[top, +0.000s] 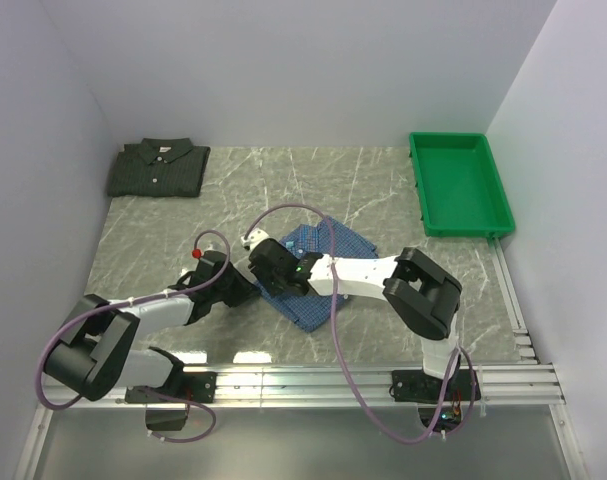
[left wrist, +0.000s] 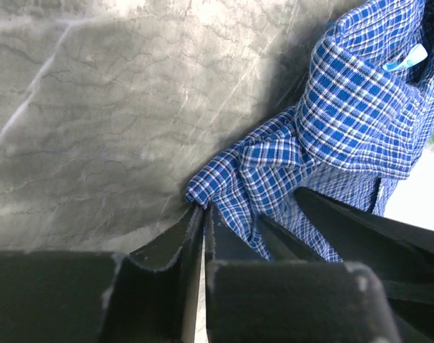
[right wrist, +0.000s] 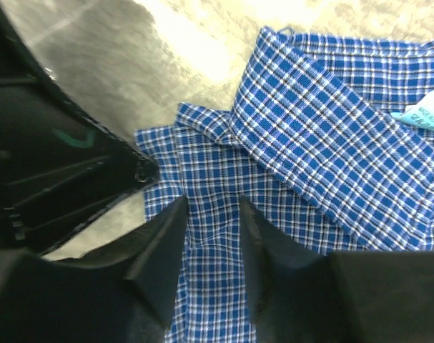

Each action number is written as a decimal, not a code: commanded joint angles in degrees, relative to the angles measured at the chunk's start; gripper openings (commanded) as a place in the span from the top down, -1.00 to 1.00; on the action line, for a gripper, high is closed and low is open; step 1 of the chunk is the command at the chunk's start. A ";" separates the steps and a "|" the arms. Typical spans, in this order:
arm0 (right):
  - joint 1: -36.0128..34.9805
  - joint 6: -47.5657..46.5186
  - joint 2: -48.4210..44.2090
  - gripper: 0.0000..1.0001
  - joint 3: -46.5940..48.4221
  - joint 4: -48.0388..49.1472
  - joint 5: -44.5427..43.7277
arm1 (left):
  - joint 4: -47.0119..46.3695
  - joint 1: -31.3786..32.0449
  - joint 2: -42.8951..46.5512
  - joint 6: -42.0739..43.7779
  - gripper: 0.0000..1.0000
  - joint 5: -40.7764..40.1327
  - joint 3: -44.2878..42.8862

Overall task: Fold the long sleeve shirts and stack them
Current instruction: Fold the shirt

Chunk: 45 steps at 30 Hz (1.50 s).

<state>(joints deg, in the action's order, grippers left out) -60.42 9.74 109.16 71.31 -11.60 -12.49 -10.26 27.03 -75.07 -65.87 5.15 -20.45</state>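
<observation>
The blue checked cloth shirt with a collar [top: 355,246] lies flat on the table, nearer to the arms than the green plastic tray [top: 461,183] and off to its left. It lies slanted, and one corner points away from the tray.

The left pincer [left wrist: 202,211] is at that corner. Its two fingers are almost together and look pinched on the folded edge of the blue shirt. From there, all the rest of the shirt stretches toward the tray.

The right pincer [right wrist: 211,204] is on top of the blue shirt, on the tray side of the left pincer and close by the collar. Its fingers stand apart, with flat cloth showing between them, so it holds nothing yet.

I think the pinched corner must next be carried over toward the tray.

The dark green-grey checked shirt [top: 158,168] sits folded far to the left of the tray.
</observation>
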 commanded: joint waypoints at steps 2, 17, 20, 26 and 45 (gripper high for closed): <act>-0.57 -0.16 0.52 0.36 1.64 1.93 -2.80 | -0.46 -1.01 -0.78 -0.32 0.84 0.74 1.37; -1.01 -0.33 -5.89 1.00 -0.47 3.16 2.64 | -1.95 -1.71 -1.57 -0.49 0.95 1.97 1.99; -1.28 -0.59 -7.38 1.00 -0.91 3.16 3.00 | -1.96 -1.89 -1.40 -0.49 0.96 1.97 1.99; -1.63 -0.25 -6.95 1.00 -1.08 3.24 4.40 | -2.31 -1.80 -0.87 -0.67 0.96 1.97 2.34; -1.80 1.86 -11.49 0.08 1.38 -2.72 6.52 | 9.28 -2.68 11.32 -0.41 0.01 -4.97 -0.29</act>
<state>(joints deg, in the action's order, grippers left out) -61.73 10.44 105.51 70.39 -12.36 -4.93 -7.73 24.91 -68.55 -66.92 4.32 -18.26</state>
